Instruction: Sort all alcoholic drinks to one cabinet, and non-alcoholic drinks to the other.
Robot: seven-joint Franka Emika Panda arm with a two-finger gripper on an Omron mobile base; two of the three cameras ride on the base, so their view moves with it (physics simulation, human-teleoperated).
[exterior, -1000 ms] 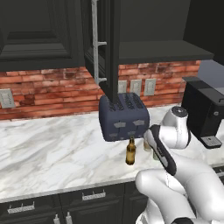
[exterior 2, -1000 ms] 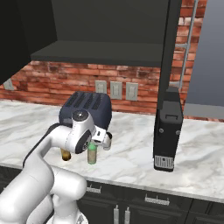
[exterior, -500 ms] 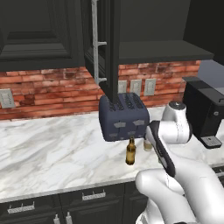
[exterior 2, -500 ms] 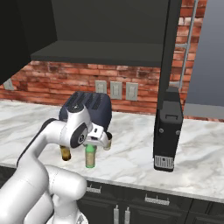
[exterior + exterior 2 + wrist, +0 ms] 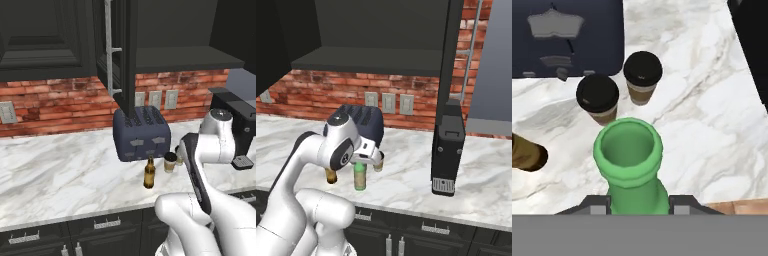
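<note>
Gripper jaws pinch the green bottle by its neck; two cups and the toaster stand beyond

The white arm bends forward at the elbow, wrist turned downward. Its gripper points down at six o'clock, jaws nearly closed around the neck of the green bottle.
</note>
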